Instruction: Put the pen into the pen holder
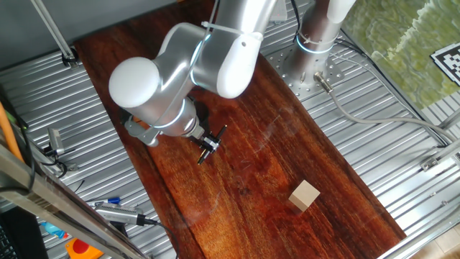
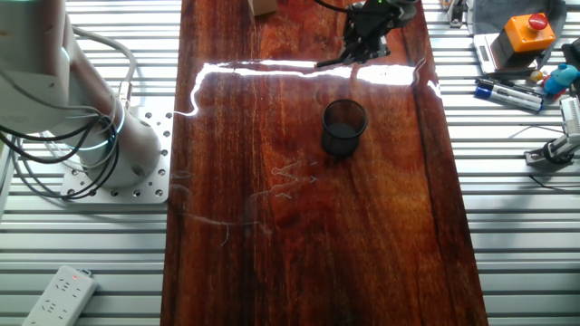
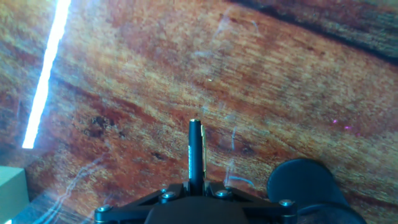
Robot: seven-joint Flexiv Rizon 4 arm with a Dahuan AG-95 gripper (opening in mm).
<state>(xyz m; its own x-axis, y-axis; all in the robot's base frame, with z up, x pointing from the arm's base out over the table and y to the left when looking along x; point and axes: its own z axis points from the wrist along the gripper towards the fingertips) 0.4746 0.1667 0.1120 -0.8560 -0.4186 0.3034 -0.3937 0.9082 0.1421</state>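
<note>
Black pen pinched in the gripper, above the wood

Dark red-brown wood makes up the tabletop (image 2: 272, 226), and each camera gives a different share of it. The hand view shows the grip closest: the gripper (image 3: 196, 186) has its fingers pressed onto the lower end of the pen (image 3: 195, 152), which points away from the camera over bare wood, clear of the surface. At the lower right of that view sits a dark rounded shape, blurred and cut by the frame edge; it is probably the pen holder, but I cannot be sure.

From the other fixed view the pen holder (image 2: 344, 127) is plain: one black round cup, upright, its hollow dark, standing near the middle of the table. The gripper (image 2: 367, 27) is at the far end, well apart from the cup, and the pen (image 2: 337, 60) juts from it as a thin dark line against the glare strip.

One fixed view hides the cup entirely behind the silver arm (image 1: 187, 65). It shows the pen (image 1: 213, 142) slanting out under the wrist, and one tan wooden block (image 1: 304, 195) alone toward the near end.

Counted: one pen, one cup, one block, and at least two blue-and-silver markers (image 2: 507, 91) on the metal bench beside the table. The block appears only as a pale corner (image 3: 12, 190) in the hand view
</note>
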